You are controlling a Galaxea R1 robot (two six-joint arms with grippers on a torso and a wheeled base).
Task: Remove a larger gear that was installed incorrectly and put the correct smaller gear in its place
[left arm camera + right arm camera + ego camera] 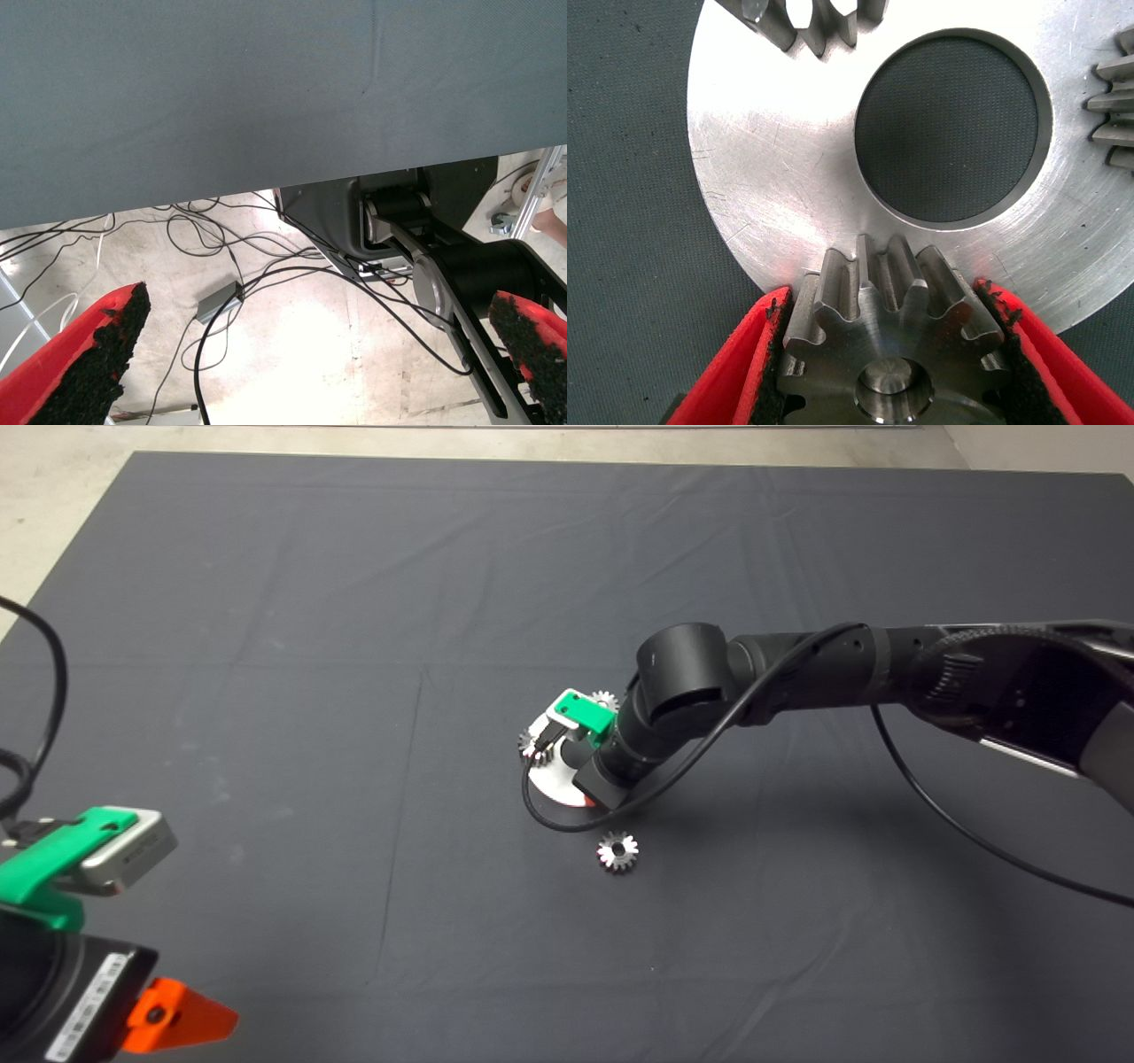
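Over on the right arm: right gripper (886, 297) down at the rim of the round brushed-steel plate with a wide centre hole (771, 168), red fingers (749, 354) closed snugly onto opposite flanks of a shiny steel spur gear with a stud showing in its bore (890, 354). Judged to be the larger gear, seated at the plate's edge and not yet lifted. Near it on the same plate, two other steel gears (802, 22), apart from the held one.

Lying loose on the dark mat (266, 691) just beside the plate: the smaller gear, a little steel spur gear with about a dozen teeth (617, 851).

Parked at the lower left: left gripper (314, 350), spread wide, holding nothing.

Risks from here: pulling up crooked and jamming the bore on its stud; gripping on tooth tips only, so slipping and dropping; dragging the whole plate along, knocking into the loose gear
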